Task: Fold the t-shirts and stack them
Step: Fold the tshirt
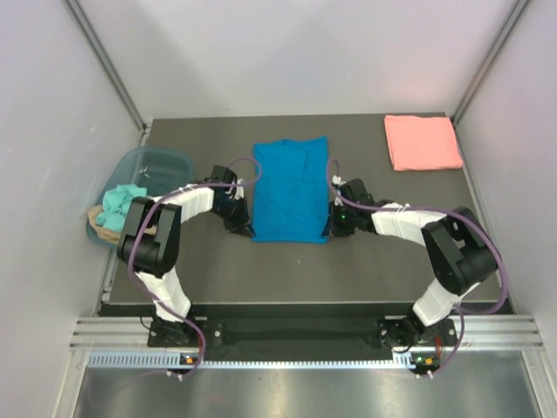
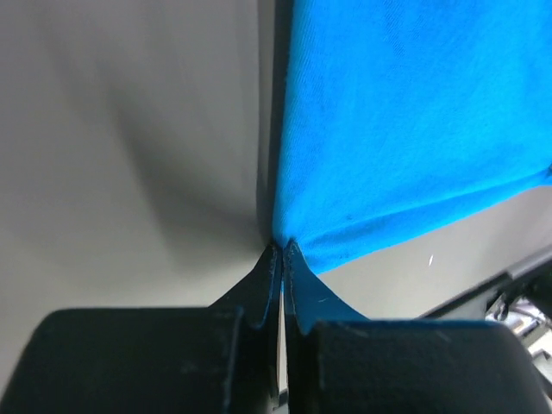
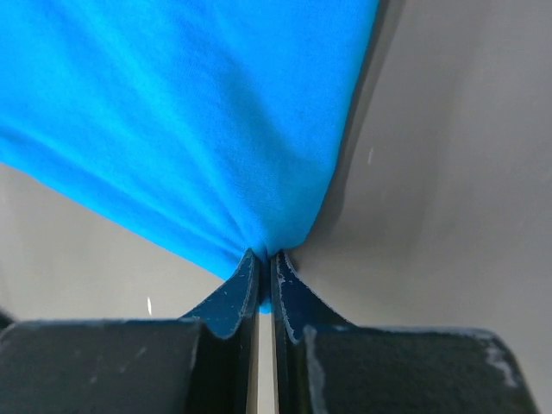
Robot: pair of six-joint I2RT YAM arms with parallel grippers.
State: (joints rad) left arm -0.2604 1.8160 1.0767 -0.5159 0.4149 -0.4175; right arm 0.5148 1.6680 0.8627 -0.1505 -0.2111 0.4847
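While bare table (image 1: 287, 279) flanks the blue t-shirt (image 1: 290, 187), left pincer (image 2: 281, 250) and right pincer (image 3: 266, 257) clamp its near corners.

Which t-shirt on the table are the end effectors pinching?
The bright blue t-shirt, mid-table: left end effector and right end effector each clamp a near corner. The salmon pink t-shirt lies folded, untouched, far right.

soft matt cloth blue t-shirt (image 1: 290, 190), smooth matt grey table (image 1: 365, 261), translucent plastic tub (image 1: 161, 164)
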